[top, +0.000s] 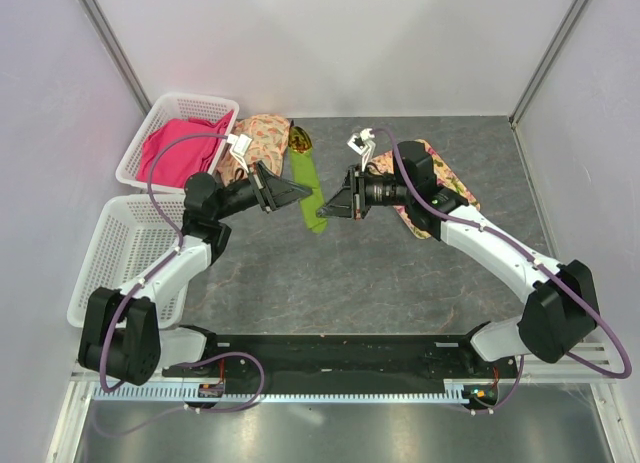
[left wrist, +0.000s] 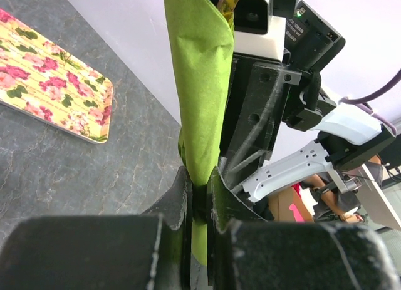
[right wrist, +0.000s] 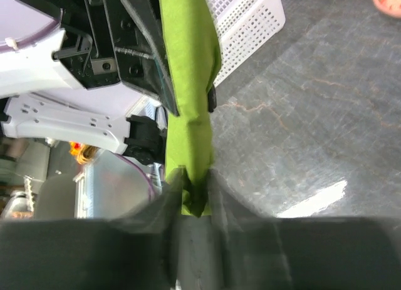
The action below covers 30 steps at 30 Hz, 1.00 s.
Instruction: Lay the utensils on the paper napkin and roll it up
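The lime-green paper napkin (top: 310, 188) is rolled into a narrow tube that runs from back to front at the table's middle. A shiny yellow-gold utensil end (top: 300, 136) sticks out of its far end; the dark-blue utensil's end shows beside it. My left gripper (top: 304, 191) is shut on the roll from the left, and my right gripper (top: 326, 211) is shut on its near end from the right. In the left wrist view the jaws (left wrist: 199, 193) pinch the green roll (left wrist: 200, 83). In the right wrist view the jaws (right wrist: 194, 191) pinch the roll's (right wrist: 188, 83) end.
A floral cloth mat (top: 262, 133) lies at the back left and another (top: 440, 188) under the right arm. A white basket (top: 150, 133) with a pink cloth (top: 180, 148) stands far left, and a second white basket (top: 115, 253) nearer. Grey walls surround the table.
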Tool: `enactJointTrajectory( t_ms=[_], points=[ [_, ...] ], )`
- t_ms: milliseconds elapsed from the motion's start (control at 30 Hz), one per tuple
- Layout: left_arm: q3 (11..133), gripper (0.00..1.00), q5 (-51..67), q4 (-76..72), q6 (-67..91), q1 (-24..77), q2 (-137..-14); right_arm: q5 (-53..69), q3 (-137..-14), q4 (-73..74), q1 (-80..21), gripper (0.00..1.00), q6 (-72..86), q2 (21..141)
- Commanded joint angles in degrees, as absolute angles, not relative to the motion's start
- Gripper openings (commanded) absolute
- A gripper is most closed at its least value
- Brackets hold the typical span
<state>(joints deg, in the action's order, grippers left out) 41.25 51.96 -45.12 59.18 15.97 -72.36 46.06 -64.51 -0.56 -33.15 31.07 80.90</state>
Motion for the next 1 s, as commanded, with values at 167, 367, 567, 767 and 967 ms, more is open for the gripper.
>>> enactJointTrajectory(
  t_ms=[167,367,567,767,967],
  points=[
    [44.6,0.02,50.5,-50.1,61.0,14.7,-71.9,47.6,-62.7,-2.7,-33.2,0.59,33.0,80.1],
    [44.6,0.02,50.3,-49.5,61.0,14.6,-71.7,48.3,-63.2,-3.4,-34.1,0.0,33.1,81.2],
    [45.1,0.02,51.7,-44.7,57.8,14.3,-70.1,47.1,-64.4,-0.4,-34.1,0.65,31.8,81.7],
    [51.6,0.02,60.6,-12.1,32.1,9.6,-65.8,44.9,-67.3,7.2,-33.2,0.98,25.2,80.9],
    [58.6,0.02,67.5,23.8,4.1,-4.1,-64.0,44.6,-67.5,10.5,-31.9,0.98,22.2,80.4]
  ],
)
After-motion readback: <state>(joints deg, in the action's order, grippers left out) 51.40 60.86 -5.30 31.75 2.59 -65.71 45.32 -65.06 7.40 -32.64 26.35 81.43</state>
